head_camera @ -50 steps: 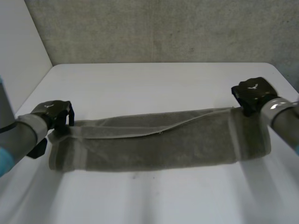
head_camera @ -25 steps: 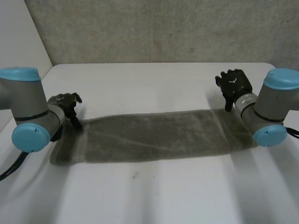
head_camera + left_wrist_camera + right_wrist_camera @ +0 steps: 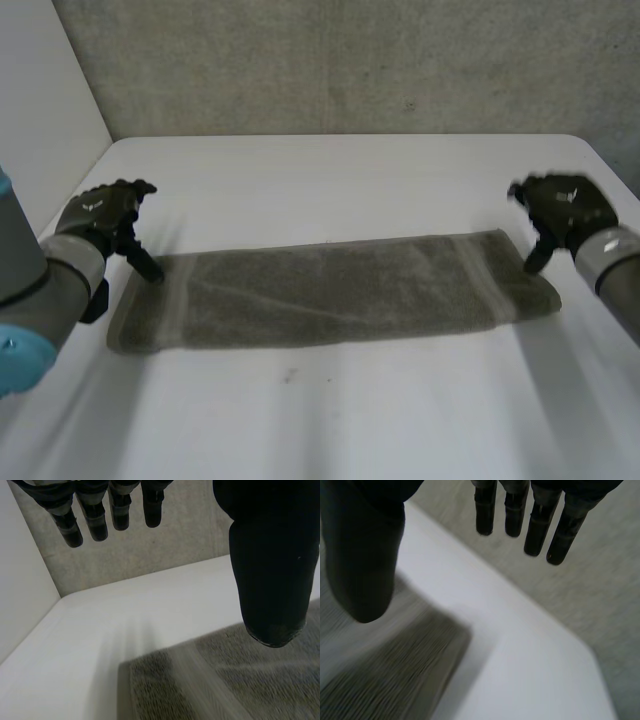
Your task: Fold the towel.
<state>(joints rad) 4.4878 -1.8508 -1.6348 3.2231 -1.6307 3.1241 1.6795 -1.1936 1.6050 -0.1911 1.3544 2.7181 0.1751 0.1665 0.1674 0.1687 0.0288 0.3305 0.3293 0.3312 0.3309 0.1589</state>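
Head view: towel (image 3: 330, 292) lies flat as a long narrow strip across the middle of the worktop (image 3: 330, 175) and looks already folded lengthwise. Left hand (image 3: 100, 215) sits just off its far left corner, right hand (image 3: 567, 203) just off its far right corner. Neither touches the cloth.

Left wrist view: fingers (image 3: 95, 515) straight, thumb held apart, nothing held, towel corner below the palm. Right wrist view: same, fingers (image 3: 540, 525) straight and empty over the other corner.

Likely step: take hold for an end-to-end fold. To do it well:
- pinch through all layers at the short end
- lift enough to clear the strip
- lay edge on edge
- keep the corners matched so the layers don't skew
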